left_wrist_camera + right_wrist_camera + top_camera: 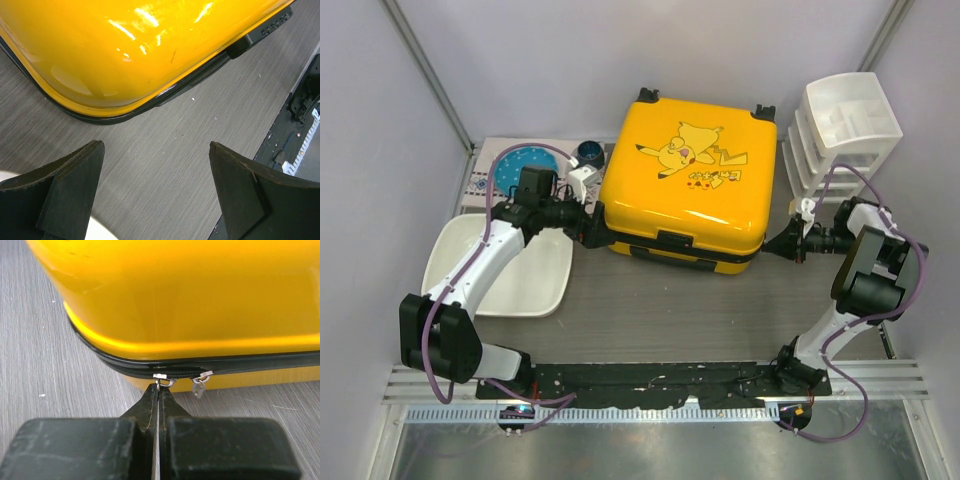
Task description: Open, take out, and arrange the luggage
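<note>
The yellow luggage point(690, 170) lies flat and closed at the middle back of the table, cartoon print up, its black zipper band point(125, 367) running round the side. My right gripper point(772, 245) is at the case's right front corner, shut point(158, 386) on the pull tab of one silver zipper slider point(161, 376). A second pull point(199, 386) hangs free just behind it. My left gripper point(592, 228) sits at the case's left front corner, open point(156, 145) with only bare table between its fingers, a short way off the rounded yellow shell point(125, 50).
A white tray point(520, 270) lies at the left under the left arm. Behind it are a blue round plate point(525, 165) on a patterned board and a small dark bowl point(588, 152). A white plastic drawer unit point(845, 125) stands at the back right. A black rail point(650, 380) runs along the near edge.
</note>
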`<state>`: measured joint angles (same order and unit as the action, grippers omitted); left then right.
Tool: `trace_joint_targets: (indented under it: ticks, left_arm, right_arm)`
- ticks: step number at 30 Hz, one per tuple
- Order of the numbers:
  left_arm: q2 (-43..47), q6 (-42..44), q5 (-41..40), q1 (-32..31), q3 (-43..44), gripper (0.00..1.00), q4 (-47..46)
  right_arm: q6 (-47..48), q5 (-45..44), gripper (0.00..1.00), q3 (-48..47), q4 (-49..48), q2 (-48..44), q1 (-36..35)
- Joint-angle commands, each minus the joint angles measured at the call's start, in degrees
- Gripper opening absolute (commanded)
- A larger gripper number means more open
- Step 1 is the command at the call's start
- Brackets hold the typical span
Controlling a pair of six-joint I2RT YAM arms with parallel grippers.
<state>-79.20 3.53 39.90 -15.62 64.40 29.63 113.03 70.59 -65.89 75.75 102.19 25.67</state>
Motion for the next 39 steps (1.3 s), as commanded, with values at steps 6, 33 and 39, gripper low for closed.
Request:
trace_joint_targets:
  ticks: [6,33,39]
  left_arm:
    - [3.69,-3.17,-3.51,0.50,-1.11,0.89,-2.99]
    - [-16.51,20.01,4.48,6.92,11.00,0.77,-7.57]
    - [-13.81,22.05,8.62,-0.54,7.15,0.75,-5.54]
  right_arm:
    - [-20.20,-8.62,0.01,7.33,-6.10,-15.61,-3.08]
    - [-109.25,-46.93,0.01,32.05,-64.14,-54.56,-28.22]
    - [-110.40,-55.63,0.01,28.63,-65.99,-54.03,-28.13]
